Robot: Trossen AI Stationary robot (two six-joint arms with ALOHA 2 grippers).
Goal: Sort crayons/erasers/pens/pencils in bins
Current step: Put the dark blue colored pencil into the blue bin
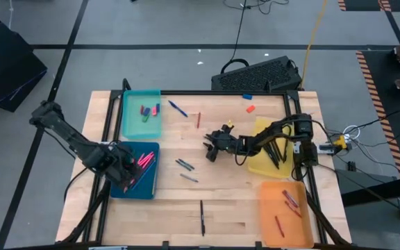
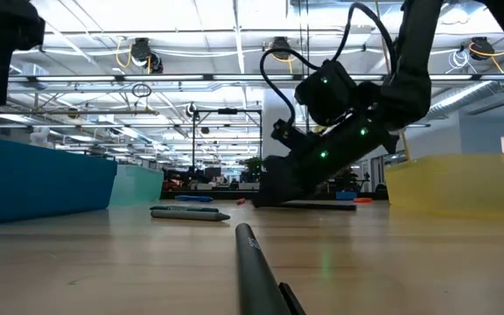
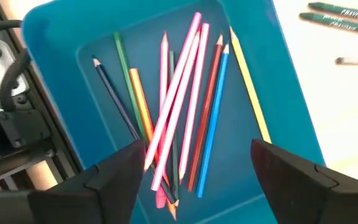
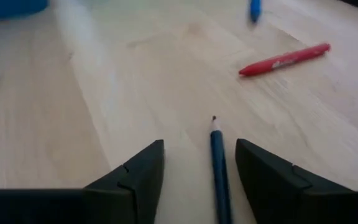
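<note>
The right gripper [image 1: 211,148] is lowered to the middle of the wooden table [image 1: 221,208], fingers spread, and a slim dark blue pencil [image 4: 219,168] lies between the two fingertips, flat on the wood. The pencil's long axis runs straight out ahead of the gripper, its sharpened dark tip pointing away from the wrist. Ahead of the tip, well apart, lies a red crayon [image 4: 284,60], angled across the pencil's line. The left gripper [image 1: 132,170] hangs over the shallow dark blue translucent plastic bin [image 1: 139,189] at the table's left side, fingers spread wide with nothing between them. Below it a loose pile of long pencils [image 3: 185,112] lies in the bin, pink, orange, red, green, blue and yellow, crossing one another and running mostly along the bin's length.
</note>
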